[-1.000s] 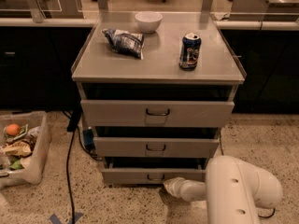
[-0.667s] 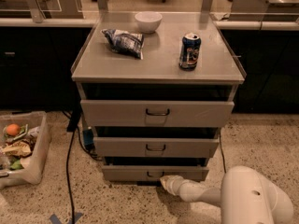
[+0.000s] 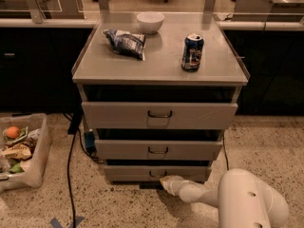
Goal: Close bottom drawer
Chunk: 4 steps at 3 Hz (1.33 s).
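The bottom drawer (image 3: 128, 173) is the lowest, narrowest grey front of the cabinet, with a small dark wire handle (image 3: 157, 174). It stands out only slightly from the cabinet body. My gripper (image 3: 165, 181) is at the end of the white arm (image 3: 247, 204), low near the floor, right against the drawer's front just below and right of the handle.
On the cabinet top (image 3: 161, 61) stand a white bowl (image 3: 150, 22), a chip bag (image 3: 124, 42) and a blue can (image 3: 192, 52). A bin of food items (image 3: 19, 148) sits on the floor at left. A black cable (image 3: 70, 160) runs down the floor. Dark counters stand behind.
My arm has swung to the right and lower while the gripper moved left along the bottom drawer's front, toward the handle. The drawer front sits further in.
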Each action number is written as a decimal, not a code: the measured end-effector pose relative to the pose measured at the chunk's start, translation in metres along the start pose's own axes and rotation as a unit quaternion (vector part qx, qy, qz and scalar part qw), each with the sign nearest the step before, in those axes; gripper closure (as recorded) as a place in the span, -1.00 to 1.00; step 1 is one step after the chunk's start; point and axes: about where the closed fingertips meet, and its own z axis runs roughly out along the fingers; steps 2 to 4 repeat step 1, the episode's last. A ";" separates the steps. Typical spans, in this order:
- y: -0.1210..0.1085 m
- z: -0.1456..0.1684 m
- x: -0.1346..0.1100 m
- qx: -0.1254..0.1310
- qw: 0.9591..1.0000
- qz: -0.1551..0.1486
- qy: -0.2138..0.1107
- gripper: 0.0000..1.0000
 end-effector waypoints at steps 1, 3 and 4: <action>0.000 0.000 0.000 0.000 1.000 0.000 0.000 1.00; 0.000 0.000 0.000 0.000 1.000 0.000 0.000 1.00; 0.000 0.000 0.000 0.000 1.000 0.000 0.000 1.00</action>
